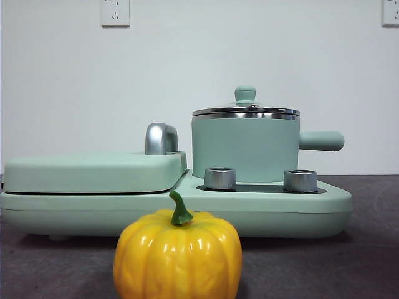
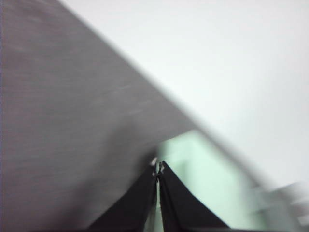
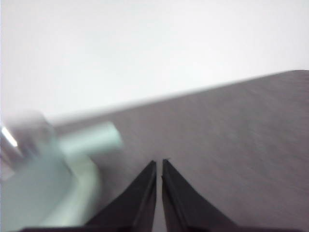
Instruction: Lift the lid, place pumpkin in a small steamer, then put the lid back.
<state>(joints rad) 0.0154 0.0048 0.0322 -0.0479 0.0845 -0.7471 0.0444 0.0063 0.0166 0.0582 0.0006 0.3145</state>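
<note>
Nothing of the task is done, by my reading. The lid sits seated on the steamer, knob up. The pumpkin stands on the table, in front of the base and well apart from the steamer. All three steps are left: lid off, pumpkin in, lid back on.

Steamer stands on the base just behind the two silver knobs, handle pointing away from the flat cover that lies beside it on the same base.

Front view: all task things sharp, neither arm visible. I take both arms as moving.

Left wrist view: left gripper with jaws pressed together, nothing between them, over bare table, a blurred mint-green corner of the base beyond the tips. No pumpkin, no lid here.

Right wrist view: right gripper with jaws all but touching, only a hairline gap, holding nothing. It shows the steamer's handle lengthwise, blurred, which fixes this arm on the handle side. No pumpkin here either.
</note>
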